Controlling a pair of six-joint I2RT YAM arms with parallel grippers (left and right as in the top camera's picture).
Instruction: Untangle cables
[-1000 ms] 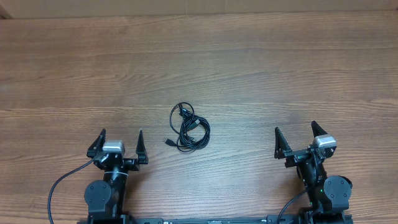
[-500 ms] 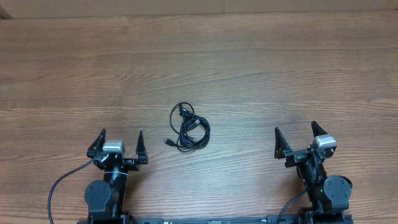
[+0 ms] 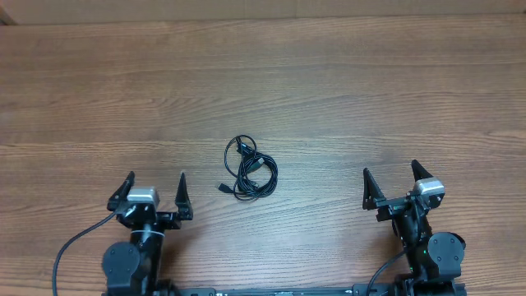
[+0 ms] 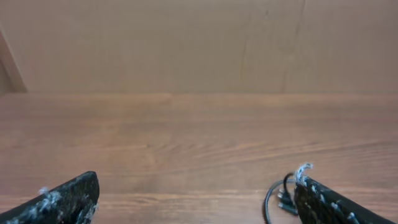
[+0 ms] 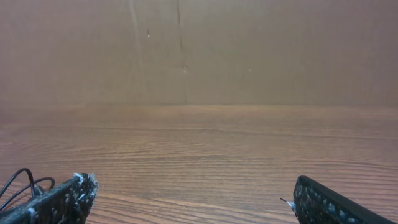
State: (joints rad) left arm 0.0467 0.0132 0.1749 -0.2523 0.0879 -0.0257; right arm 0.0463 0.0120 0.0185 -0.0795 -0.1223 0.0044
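The cables [image 3: 250, 168] lie as a small black tangle on the wooden table, a little left of centre, with a plug end poking out at its lower left. My left gripper [image 3: 154, 179] stands open near the front edge, left of the tangle and apart from it. In the left wrist view the cables [image 4: 278, 198] peek out beside the right finger. My right gripper [image 3: 389, 173] is open at the front right, far from the tangle. A loop of the cables [image 5: 18, 182] shows at the left edge of the right wrist view. Nothing sits between either pair of fingers.
A plain brown wall [image 4: 199, 43] rises behind the table's far edge. The thicker black wire of the left arm [image 3: 70, 251] curves along the front left.
The left arm has shifted slightly left and toward the front edge. The right arm and the cables have not moved.
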